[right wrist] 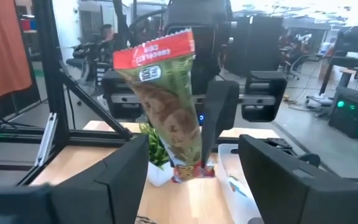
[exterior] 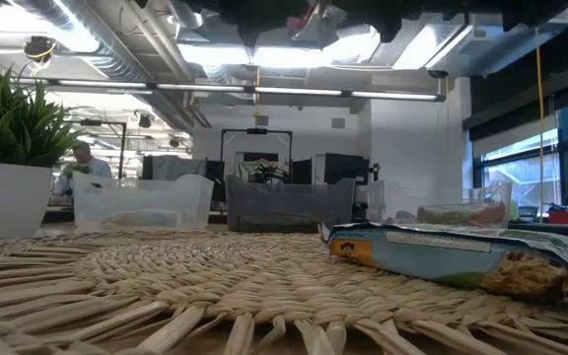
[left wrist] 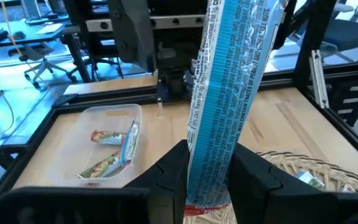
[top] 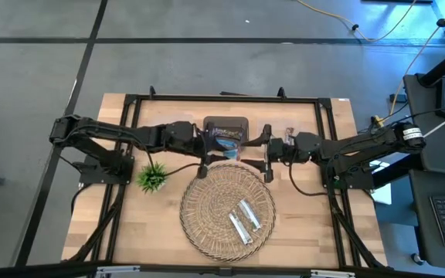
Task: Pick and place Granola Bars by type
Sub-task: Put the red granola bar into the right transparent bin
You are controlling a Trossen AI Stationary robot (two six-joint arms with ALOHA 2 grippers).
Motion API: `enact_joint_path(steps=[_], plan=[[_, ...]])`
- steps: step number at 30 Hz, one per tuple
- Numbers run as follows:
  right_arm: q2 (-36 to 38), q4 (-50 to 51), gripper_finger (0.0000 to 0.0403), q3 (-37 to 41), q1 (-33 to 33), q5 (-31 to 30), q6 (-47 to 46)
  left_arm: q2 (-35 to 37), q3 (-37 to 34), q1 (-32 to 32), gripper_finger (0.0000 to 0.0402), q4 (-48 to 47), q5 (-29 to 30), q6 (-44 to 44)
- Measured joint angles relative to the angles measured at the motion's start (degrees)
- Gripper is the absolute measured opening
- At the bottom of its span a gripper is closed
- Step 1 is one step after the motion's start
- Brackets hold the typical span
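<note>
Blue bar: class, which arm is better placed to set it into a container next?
Right. The left pincer is shut on the blue bar, with the clear container ahead. The right pincer has the bar's brown-red-green front before it.

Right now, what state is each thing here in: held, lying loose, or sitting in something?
Left gripper: shut on the blue bar.
Blue bar: held upright, off the table.
Right gripper: open and empty.
Two silvery bars: lying loose on the wicker tray.
Clear bin: holds several bars.
Plant: upright, untouched.
</note>
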State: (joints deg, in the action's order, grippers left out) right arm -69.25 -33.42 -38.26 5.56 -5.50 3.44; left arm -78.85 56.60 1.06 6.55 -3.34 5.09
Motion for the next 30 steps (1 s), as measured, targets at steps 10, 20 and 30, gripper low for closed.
enact_joint_path(steps=[10, 20, 30], plan=[[0.0, 0.1, 0.0251, -1.8, 0.0, -0.1, 0.5, -0.6, 0.0, 0.0, 0.0088, 2.0, 2.3, 0.0], [-3.7, 3.3, 0.0251, -6.2, 0.0, -2.0, 2.8, -1.5, 0.0, -0.3, 0.0088, 2.7, 2.3, 0.0], [-8.0, 3.2, 0.0251, -10.6, 0.0, -0.5, 1.2, -1.5, 0.0, -0.3, 0.0088, 3.1, 0.5, 0.1]])
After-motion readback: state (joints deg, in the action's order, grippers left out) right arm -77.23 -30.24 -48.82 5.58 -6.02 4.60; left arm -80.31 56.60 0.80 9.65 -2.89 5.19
